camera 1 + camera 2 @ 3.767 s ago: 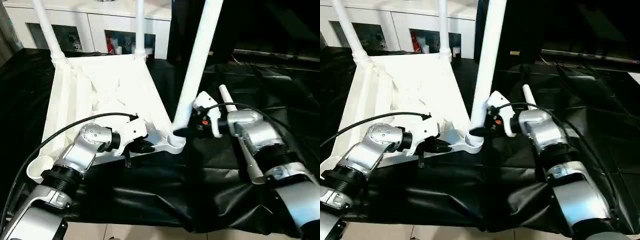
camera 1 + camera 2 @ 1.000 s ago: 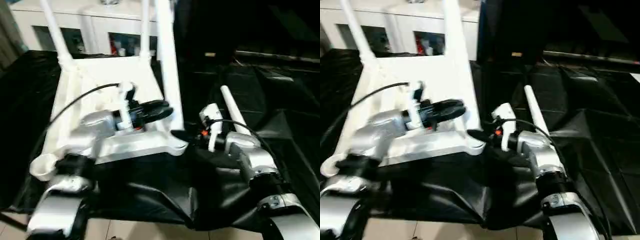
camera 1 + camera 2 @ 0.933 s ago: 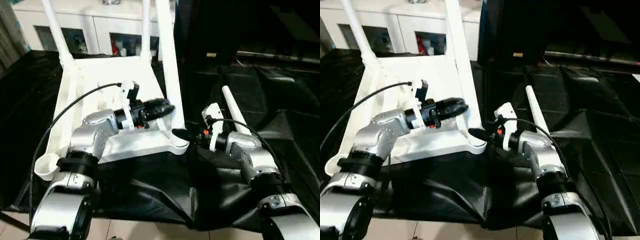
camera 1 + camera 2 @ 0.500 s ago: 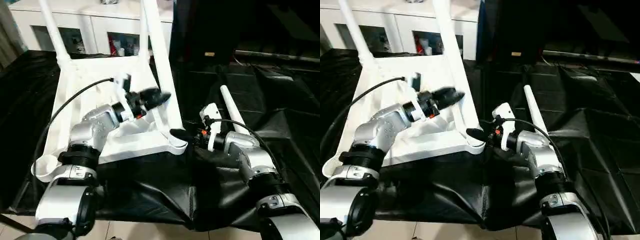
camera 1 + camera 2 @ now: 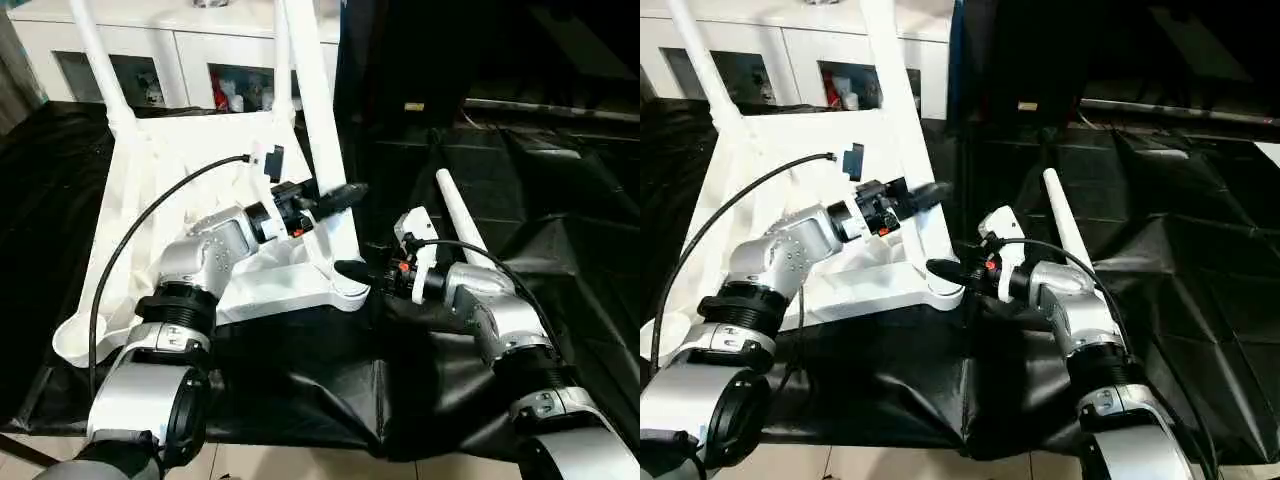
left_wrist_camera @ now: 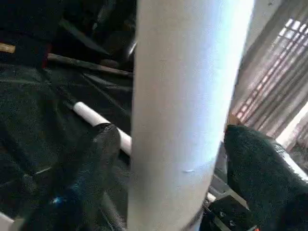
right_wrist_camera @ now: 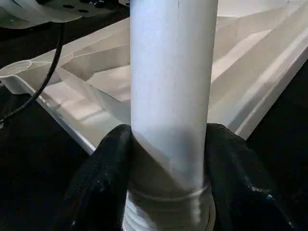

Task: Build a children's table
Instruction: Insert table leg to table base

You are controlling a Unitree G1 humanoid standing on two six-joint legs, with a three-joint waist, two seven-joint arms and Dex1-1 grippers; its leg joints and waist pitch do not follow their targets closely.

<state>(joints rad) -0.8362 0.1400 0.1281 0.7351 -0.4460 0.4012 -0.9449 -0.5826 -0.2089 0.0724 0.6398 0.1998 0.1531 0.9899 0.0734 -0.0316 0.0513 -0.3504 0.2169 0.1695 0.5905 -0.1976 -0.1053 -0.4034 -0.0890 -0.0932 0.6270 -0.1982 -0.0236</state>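
The white tabletop (image 5: 170, 180) lies upside down on black cloth. Two legs stand in its far corner sockets, one on the left (image 5: 95, 55) and one on the right (image 5: 283, 60). A third leg (image 5: 312, 120) rises from the near right socket (image 5: 347, 292), leaning slightly. My right gripper (image 5: 347, 270) is shut on this leg's base; its fingers (image 7: 108, 173) press both sides. My left gripper (image 5: 345, 192) straddles the same leg higher up. Its fingers (image 6: 103, 144) stand open with small gaps to the leg. A loose leg (image 5: 455, 215) lies on the cloth at the right.
The near left corner socket (image 5: 68, 340) holds no leg. A white glass-doored cabinet (image 5: 190, 55) stands behind the tabletop. Wrinkled black cloth (image 5: 300, 380) covers the surface to the near edge. My left arm's black cable (image 5: 130, 250) arcs over the tabletop.
My left gripper has reached further right around the near right leg and its fingers have spread apart. The right gripper stays at the leg's base.
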